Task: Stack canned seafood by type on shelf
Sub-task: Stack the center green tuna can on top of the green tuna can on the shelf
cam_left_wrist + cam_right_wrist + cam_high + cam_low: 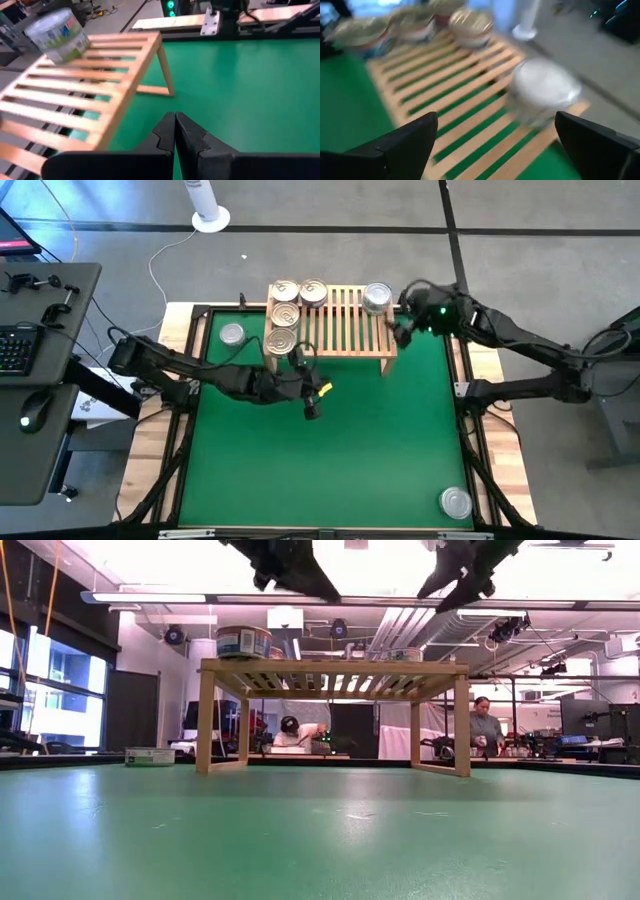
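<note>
Gold-ringed tins [285, 315] and one silver tin [377, 297] top the slatted shelf [345, 330]; right gripper [400, 330] spread, left gripper [310, 408] pressed together.

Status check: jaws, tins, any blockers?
Left gripper shut, empty. Right gripper open by silver tin on shelf. Nothing blocking.

I see grey floor [120, 220] around my table, a desk [40, 410] alongside (keyboard [14, 350] on it), bright ceiling lights [200, 598], and windows [40, 690] beyond
</note>
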{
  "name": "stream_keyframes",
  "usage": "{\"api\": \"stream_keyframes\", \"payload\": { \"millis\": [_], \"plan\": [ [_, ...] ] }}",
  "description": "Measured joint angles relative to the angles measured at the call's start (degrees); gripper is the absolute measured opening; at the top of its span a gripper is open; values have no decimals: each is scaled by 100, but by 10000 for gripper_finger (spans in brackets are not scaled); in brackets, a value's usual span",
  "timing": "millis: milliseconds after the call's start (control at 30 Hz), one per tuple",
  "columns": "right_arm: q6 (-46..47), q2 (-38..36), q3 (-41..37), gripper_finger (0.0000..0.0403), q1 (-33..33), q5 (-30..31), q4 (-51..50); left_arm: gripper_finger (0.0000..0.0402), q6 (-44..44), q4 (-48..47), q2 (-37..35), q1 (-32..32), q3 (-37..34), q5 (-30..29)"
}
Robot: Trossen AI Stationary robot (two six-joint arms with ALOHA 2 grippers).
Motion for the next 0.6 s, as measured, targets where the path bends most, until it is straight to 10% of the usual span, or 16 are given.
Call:
{"api": "stream_keyframes", "payload": {
  "millis": [600],
  "plan": [
    [101,1523,-22,349,-190,39,289,0,-827,806,-2,-590,-1334,-199]
  ]
}}
